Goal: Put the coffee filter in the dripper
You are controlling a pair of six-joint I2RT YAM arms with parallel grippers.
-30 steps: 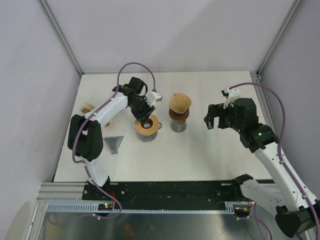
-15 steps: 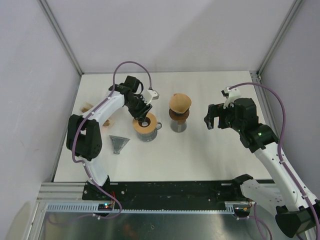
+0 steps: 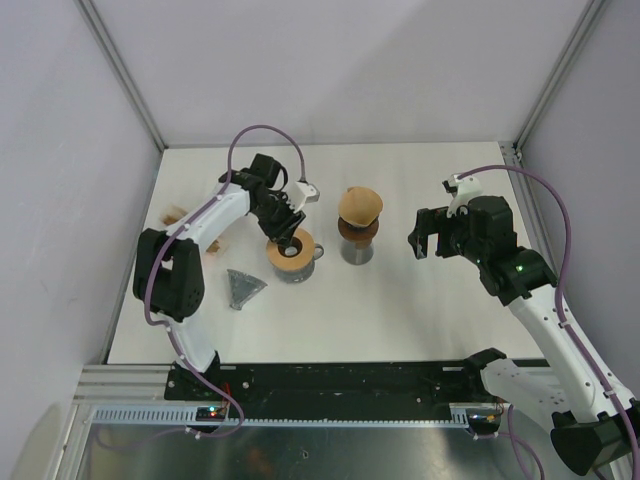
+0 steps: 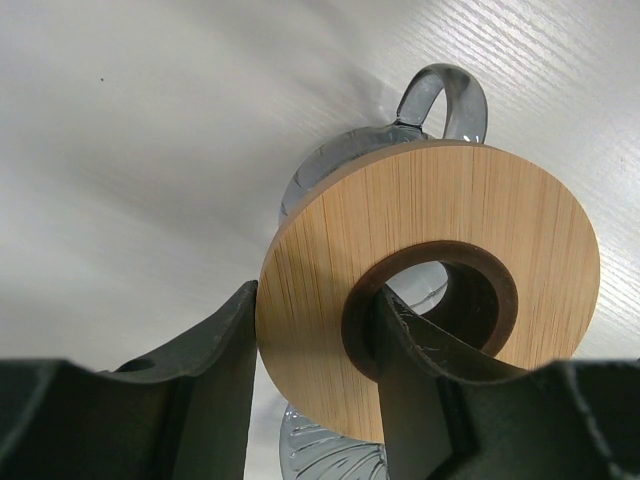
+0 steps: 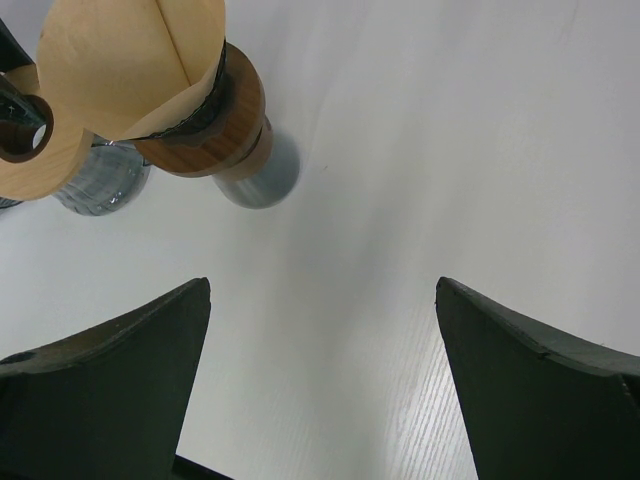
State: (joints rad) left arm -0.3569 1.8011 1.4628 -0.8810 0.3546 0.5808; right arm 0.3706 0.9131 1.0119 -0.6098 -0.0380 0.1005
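Observation:
A brown paper coffee filter (image 3: 360, 204) (image 5: 130, 60) sits in the dripper (image 3: 357, 236) (image 5: 215, 120) with a dark wood collar, mid-table. Left of it is a glass dripper (image 3: 292, 256) (image 4: 440, 240) with a pale wooden ring and a handle. My left gripper (image 3: 284, 234) (image 4: 315, 300) is shut on that ring, one finger through its hole and one outside its rim. My right gripper (image 3: 422, 240) (image 5: 322, 285) hangs open and empty to the right of the filter.
A few brown paper pieces (image 3: 175, 213) lie at the table's left edge. A grey fan-shaped patch (image 3: 244, 288) shows on the table left of the glass dripper; it is an object, not a shadow. White walls enclose the table.
My left gripper has shifted slightly back and left with the wooden ring in it. The grey patch has slid to the right. The right arm has not moved.

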